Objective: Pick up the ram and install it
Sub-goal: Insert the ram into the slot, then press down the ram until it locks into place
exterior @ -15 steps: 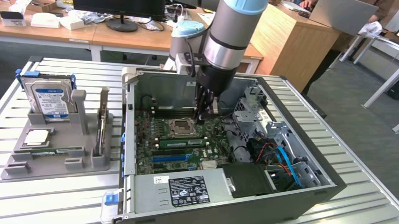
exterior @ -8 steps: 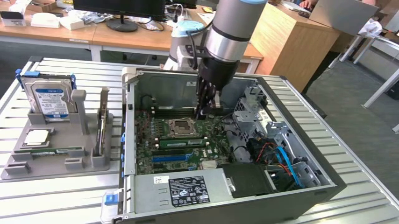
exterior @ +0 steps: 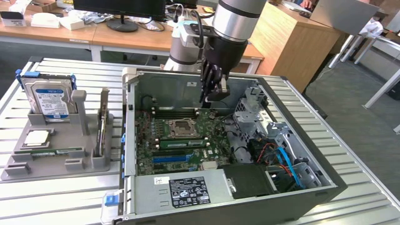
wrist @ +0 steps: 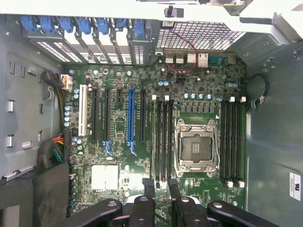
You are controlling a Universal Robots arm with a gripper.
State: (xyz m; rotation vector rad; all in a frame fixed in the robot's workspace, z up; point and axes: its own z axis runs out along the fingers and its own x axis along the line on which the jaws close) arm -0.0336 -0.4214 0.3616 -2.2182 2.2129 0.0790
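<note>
My gripper (exterior: 213, 97) hangs inside the open computer case (exterior: 134, 82), above the motherboard (exterior: 150, 140), and holds nothing. In the wrist view its dark fingers (wrist: 148, 185) stand apart, and the gripper (wrist: 161, 183) is over the end of the black memory slots (wrist: 164, 139) beside the CPU socket (wrist: 196, 146). A green ram stick (exterior: 181, 143) stands on edge in a slot next to the socket (exterior: 181, 127). Another green stick (exterior: 48, 152) lies flat in the grey holder (exterior: 81, 164) at the exterior view's left.
The grey holder also carries a boxy hard drive (exterior: 50, 101), a square chip (exterior: 37, 137) and an upright card (exterior: 102, 124). The case walls, a drive cage (exterior: 262, 117) and the power supply (exterior: 187, 190) ring the motherboard. A long blue slot (wrist: 131, 116) lies beside the black ones.
</note>
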